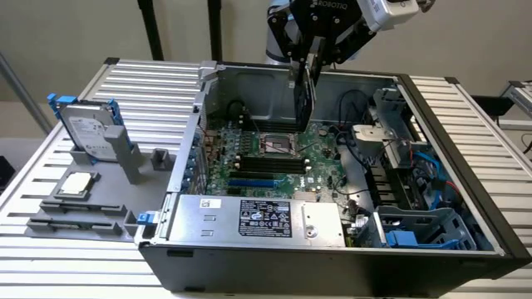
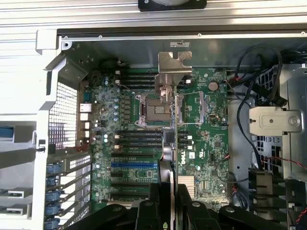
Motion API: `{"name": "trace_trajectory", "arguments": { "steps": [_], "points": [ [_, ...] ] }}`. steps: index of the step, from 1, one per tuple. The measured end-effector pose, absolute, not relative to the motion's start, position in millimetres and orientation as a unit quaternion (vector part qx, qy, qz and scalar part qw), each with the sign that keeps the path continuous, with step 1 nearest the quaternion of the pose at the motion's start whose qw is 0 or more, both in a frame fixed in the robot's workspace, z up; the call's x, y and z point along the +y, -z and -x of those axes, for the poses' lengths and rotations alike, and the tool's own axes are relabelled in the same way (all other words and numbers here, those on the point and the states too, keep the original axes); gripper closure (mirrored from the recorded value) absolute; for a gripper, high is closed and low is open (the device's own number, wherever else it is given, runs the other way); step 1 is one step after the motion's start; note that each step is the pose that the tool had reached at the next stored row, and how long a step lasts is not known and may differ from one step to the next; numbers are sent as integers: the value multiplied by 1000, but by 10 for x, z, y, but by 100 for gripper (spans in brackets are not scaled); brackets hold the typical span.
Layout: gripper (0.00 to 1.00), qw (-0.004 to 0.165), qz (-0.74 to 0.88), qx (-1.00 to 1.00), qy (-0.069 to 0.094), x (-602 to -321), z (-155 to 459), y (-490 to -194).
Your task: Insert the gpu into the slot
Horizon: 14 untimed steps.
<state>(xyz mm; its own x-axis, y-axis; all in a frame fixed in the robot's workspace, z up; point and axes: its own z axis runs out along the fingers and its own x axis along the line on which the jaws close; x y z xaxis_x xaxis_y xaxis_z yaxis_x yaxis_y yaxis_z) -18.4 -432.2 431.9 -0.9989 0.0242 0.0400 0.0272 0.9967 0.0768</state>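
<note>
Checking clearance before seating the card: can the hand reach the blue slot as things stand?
Probably yes. The hand holds the gpu upright over the motherboard, where the slot lies bare with nothing across it; the cables sit off toward the exterior view's right.

1. Wall: plain beige, matt, spans whole backgrd.
2. Two black upright posts vs. wall, toward the exterior view's left.
3. Thin grey metal bar slants across far left edge.
4. Bench: ribbed silver-white alu slats, running side to side.
5. Pale strip beyond bench at left, prob. floor.
6. Alu frame w/ cables at the exterior view's right edge.
7. Light: even, diffuse; soft shadows, faint sheen on slats.
</note>
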Motion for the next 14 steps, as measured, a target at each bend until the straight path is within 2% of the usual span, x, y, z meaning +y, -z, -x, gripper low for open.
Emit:
{"name": "trace_trajectory", "arguments": {
  "steps": [14],
  "points": [
    [74, 23, -86, -995, 37, -4321, 184, -4305]
  ]
}}
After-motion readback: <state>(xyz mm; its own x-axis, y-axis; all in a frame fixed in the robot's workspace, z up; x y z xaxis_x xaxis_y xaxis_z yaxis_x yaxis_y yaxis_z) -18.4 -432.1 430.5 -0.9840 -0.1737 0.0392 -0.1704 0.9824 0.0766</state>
